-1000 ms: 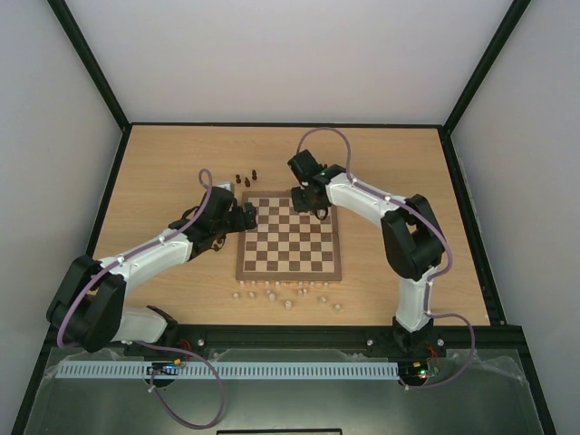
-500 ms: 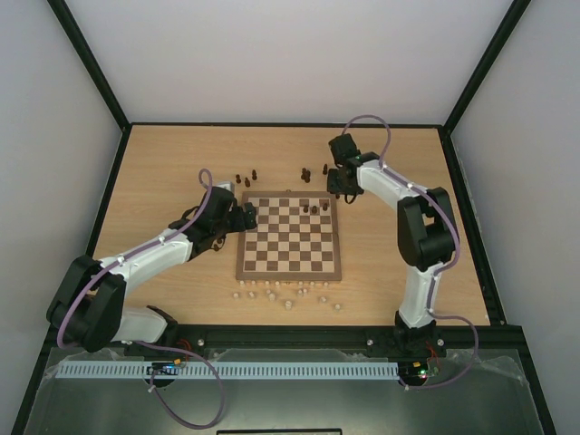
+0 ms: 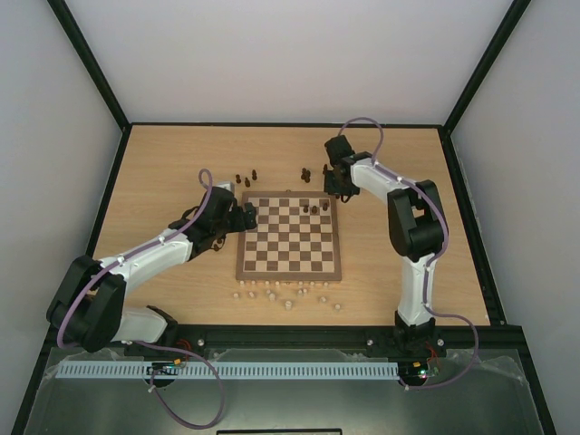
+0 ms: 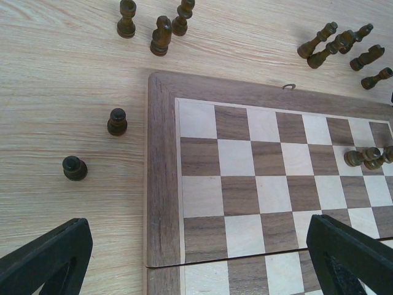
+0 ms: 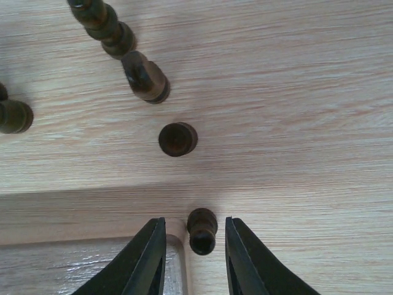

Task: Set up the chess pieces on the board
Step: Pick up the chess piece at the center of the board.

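The board lies mid-table, and its far left corner shows in the left wrist view. Dark chess pieces stand off its far edge, and a few sit on its far right squares. My left gripper hangs wide open over the board's left rim, holding nothing. My right gripper is just past the far right corner. Its narrow jaws straddle one small dark piece with a gap on each side.
More dark pieces lie near the right gripper. Two stand left of the board and three beyond its corner. Pale pieces are strewn along the board's near edge. The board's corner is beside the left finger.
My right arm left the board's far right squares, where dark pieces now stand, and moved out past the far right corner. The left arm has not moved.
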Available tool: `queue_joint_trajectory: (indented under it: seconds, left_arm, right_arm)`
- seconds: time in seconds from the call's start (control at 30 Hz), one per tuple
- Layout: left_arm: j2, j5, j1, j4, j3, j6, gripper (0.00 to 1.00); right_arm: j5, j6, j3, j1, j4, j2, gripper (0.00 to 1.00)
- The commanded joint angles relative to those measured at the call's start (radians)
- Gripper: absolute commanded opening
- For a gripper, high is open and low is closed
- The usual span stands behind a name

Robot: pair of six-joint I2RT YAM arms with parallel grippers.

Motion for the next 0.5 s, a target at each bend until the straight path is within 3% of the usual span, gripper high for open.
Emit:
queue_joint_trajectory:
  seconds: [0.0,0.47]
  left_arm:
    - [-0.009,0.003,0.008,0.005,-0.011,0.011,0.99]
    - [-0.011,0.007,0.010,0.007,-0.015,0.013,0.99]
  right_arm:
    - [0.027,0.003,0.016,-0.010,-0.030,0.022,0.27]
    - [0.026,0.003,-0.005,-0.020,-0.022,0.033,0.23]
